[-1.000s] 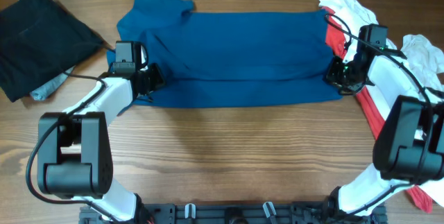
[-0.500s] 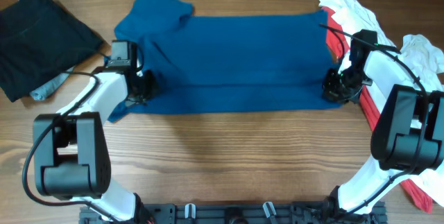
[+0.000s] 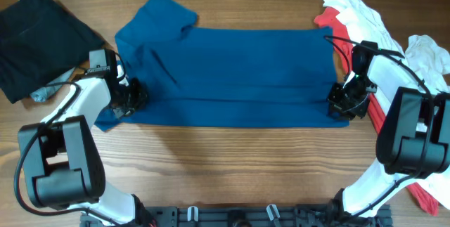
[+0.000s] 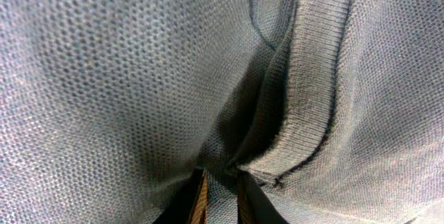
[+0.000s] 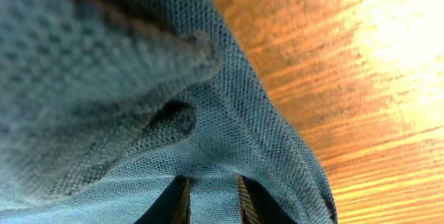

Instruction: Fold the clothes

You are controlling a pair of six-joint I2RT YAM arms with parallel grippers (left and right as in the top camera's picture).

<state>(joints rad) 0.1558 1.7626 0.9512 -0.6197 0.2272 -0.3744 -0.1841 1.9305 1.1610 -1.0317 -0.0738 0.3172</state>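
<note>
The blue polo shirt (image 3: 232, 72) lies flat on the wooden table (image 3: 225, 164), stretched between the two grippers, the left gripper (image 3: 131, 98) at one short end and the right gripper (image 3: 343, 103) at the other. Just behind the right gripper, on its outer side, a red shirt (image 3: 323, 21) and a white shirt (image 3: 355, 9) lie bunched together, the red one touching the polo's edge, with more white cloth (image 3: 429, 51) further out; nothing lies on top of the polo. Beyond the left gripper, on its outer side, a black garment (image 3: 39, 37) lies in a heap with a bit of grey cloth (image 3: 43, 92) poking from under it, apart from the polo.

The polo is folded lengthwise into a broad band with a crease running along it; one sleeve sticks up at the far corner near the left gripper, and a small flap spills onto the table beside that gripper. Up close the weave is a fine mesh, with a ribbed hem (image 4: 305, 106) bunched into folds.

The left gripper (image 4: 218, 197) has its fingers (image 4: 197, 203) drawn close, pinching the cloth between them; the right gripper (image 5: 211, 200) rests on the cloth, its fingers (image 5: 179, 202) narrowly apart with blue fabric between, bare table (image 5: 361, 78) to one side.
</note>
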